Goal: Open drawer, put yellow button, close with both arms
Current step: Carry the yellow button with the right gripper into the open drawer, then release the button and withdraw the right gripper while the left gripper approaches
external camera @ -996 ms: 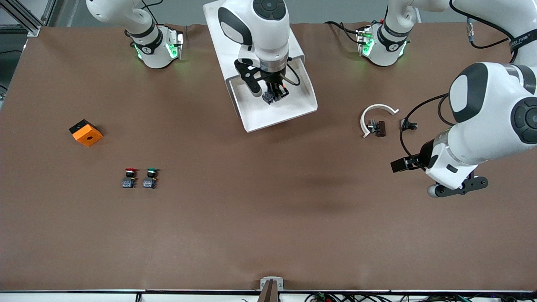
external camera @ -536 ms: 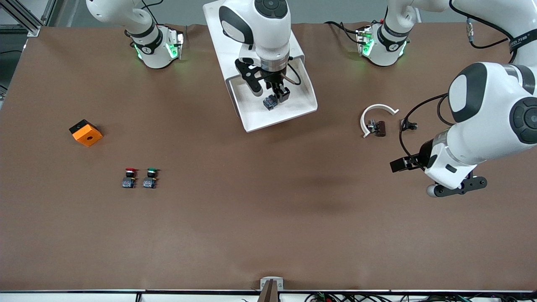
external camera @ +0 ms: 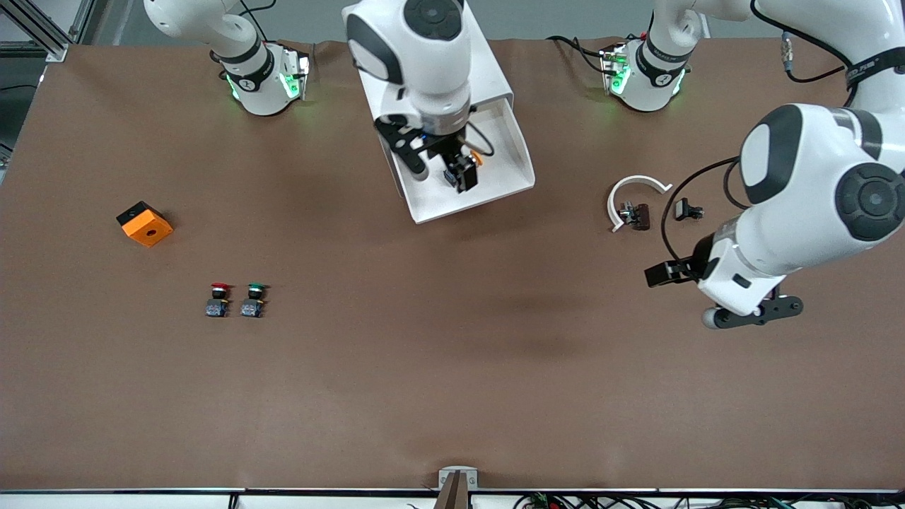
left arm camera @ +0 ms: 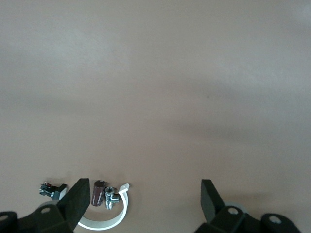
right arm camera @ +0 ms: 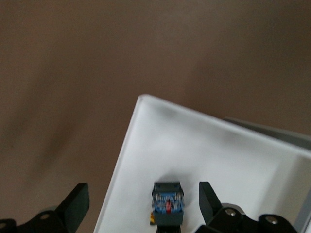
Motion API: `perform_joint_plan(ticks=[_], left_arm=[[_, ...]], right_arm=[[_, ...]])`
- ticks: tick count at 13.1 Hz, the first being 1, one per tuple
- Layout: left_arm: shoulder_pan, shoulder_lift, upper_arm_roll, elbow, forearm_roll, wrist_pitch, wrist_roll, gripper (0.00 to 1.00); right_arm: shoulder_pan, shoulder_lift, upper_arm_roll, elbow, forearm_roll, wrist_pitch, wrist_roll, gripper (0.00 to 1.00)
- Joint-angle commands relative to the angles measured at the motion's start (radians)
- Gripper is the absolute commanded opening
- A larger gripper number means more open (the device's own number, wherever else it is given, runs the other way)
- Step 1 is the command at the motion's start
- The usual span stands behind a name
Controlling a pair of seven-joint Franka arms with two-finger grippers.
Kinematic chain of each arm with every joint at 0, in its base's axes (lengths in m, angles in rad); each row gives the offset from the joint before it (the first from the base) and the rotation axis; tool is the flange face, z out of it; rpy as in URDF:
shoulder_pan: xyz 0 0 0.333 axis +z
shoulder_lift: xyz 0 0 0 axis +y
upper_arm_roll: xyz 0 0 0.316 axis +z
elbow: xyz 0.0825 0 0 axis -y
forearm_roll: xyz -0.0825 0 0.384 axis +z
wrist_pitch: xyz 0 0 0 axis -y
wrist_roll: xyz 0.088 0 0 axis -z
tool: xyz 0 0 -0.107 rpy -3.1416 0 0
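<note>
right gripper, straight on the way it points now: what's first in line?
Probably the yellow button, lying in the open drawer. The right gripper points down over it, fingers open to either side. Whether a straight descent lands on the button or the drawer floor beside it is unclear.

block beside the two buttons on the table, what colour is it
Orange with a black side, the block shows best in the front view.

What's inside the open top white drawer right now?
The yellow button lies in the open white drawer, released under the open right gripper. The right arm covers the drawer's inner part.
</note>
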Motion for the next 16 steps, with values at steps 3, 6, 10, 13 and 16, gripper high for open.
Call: perform_joint_plan(ticks=[3,6,10,13,16], left_arm=[[-0.054,-0.014,-0.052,-0.123,0.018,0.137,-0.006,1.00],[-0.062,-0.014,-0.113,-0.183,0.018,0.226,-0.010,1.00],[-0.140,-0.005,-0.138,-0.215,0.016,0.281,-0.165,1.00],[-0.189,0.009,-0.144,-0.237,0.013,0.283,-0.248,1.00],[-0.209,0.015,-0.177,-0.244,0.002,0.282,-0.351,1.00]], right_arm=[[-0.277,-0.014,0.013,0.112,0.004,-0.189,-0.502,1.00],[-0.450,-0.038,0.011,0.123,0.002,-0.266,-0.844,1.00],[-0.673,-0.041,0.013,0.123,0.002,-0.297,-1.324,1.00],[-0.762,-0.037,0.013,0.125,-0.010,-0.289,-1.497,1.00],[-0.779,-0.032,0.010,0.126,-0.056,-0.294,-1.537,1.00]])
